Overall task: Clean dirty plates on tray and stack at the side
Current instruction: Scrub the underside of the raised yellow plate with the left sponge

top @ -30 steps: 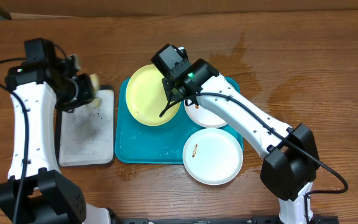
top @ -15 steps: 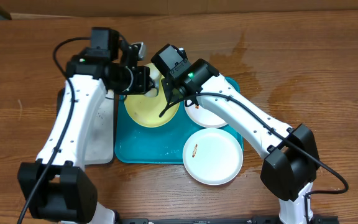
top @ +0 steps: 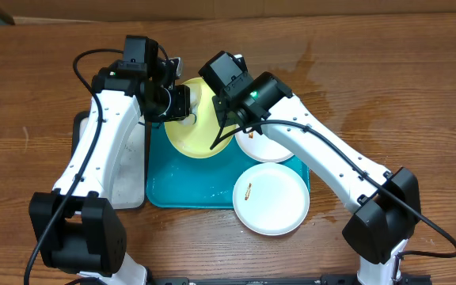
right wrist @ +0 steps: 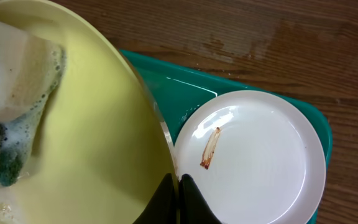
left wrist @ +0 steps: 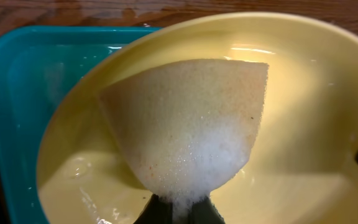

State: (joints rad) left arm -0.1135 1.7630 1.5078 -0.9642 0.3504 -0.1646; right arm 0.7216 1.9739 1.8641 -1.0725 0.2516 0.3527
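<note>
left gripper (left wrist: 179, 210) clamped on the soapy sponge (left wrist: 185, 124), pressed into yellow plate (top: 195, 139) | right gripper (right wrist: 178, 198) pinching its rim, tilted over teal tray (top: 188, 188) | back white plate (top: 261, 147) on tray, front white plate (top: 274, 199) overhanging its corner

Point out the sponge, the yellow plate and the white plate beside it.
sponge (left wrist: 191, 124), left wrist view, middle of its soapy face.
yellow plate (right wrist: 98, 130), right wrist view, bare inner surface.
white plate (right wrist: 257, 162), right wrist view, its bare middle.
</note>
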